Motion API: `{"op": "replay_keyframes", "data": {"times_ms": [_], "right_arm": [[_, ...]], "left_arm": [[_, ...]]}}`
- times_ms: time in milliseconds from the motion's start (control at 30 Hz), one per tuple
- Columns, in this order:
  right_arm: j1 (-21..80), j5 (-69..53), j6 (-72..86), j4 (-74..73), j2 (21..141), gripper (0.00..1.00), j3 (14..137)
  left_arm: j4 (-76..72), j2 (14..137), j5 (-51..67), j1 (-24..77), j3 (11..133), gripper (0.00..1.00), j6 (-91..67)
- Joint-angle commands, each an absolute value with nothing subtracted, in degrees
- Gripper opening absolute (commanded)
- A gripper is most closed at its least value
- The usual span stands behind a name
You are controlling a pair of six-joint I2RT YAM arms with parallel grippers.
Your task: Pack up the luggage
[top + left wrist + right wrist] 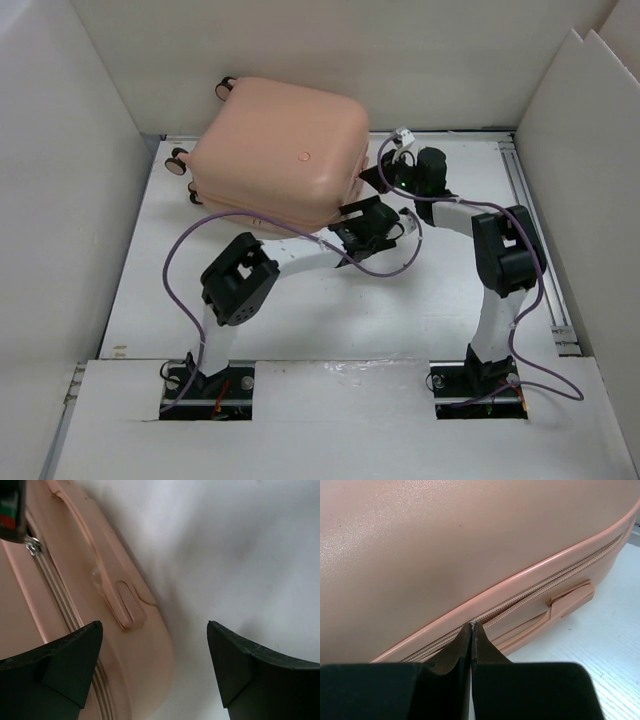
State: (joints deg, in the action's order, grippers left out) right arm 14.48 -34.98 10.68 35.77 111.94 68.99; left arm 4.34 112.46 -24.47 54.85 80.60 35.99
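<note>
Two claws meet at one side of the luggage [280, 150], which lies flat on the tabletop [400, 310]. The left claw [155, 627] stands released, with the case's rounded edge and handle [95, 555] just ahead of its left finger. The right claw [471, 625] is clenched, its tips touching the zipper [545, 587] ahead.

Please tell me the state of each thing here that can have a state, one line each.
luggage: lid closed, lying flat on the table.
zipper: partly open, its two rows apart just beyond the right gripper's tips.
left gripper: open, holding nothing, over the luggage's edge.
right gripper: shut, tips at the zipper; whether it pinches a pull cannot be told.
</note>
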Motion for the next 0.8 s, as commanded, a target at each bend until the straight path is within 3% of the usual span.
{"op": "replay_keyframes", "data": {"times_ms": [0,200,467,533,667,767], "right_arm": [[12.3,-34.4,9.8,48.4,109.1,0.0,75.6],[13.4,-35.1,11.9,49.0,110.8,0.0,77.1],[14.5,-34.5,12.4,50.3,110.8,0.0,75.3],[14.5,-33.4,12.4,50.3,110.8,0.0,75.3],[15.0,-32.0,12.4,50.3,110.8,0.0,75.3],[14.4,-30.9,12.4,48.9,111.4,0.0,75.3]], "left_arm": [[-4.5,117.6,-37.3,54.8,86.0,0.82,35.9],[-10.5,126.4,-44.2,55.3,92.2,0.92,42.6],[9.3,135.6,-41.1,49.3,106.7,0.88,34.1],[12.0,136.4,-38.2,49.3,107.9,0.69,33.3],[20.9,137.1,-31.1,48.1,106.7,0.0,31.9],[20.0,131.9,-26.3,47.5,97.4,0.0,35.0]]}}
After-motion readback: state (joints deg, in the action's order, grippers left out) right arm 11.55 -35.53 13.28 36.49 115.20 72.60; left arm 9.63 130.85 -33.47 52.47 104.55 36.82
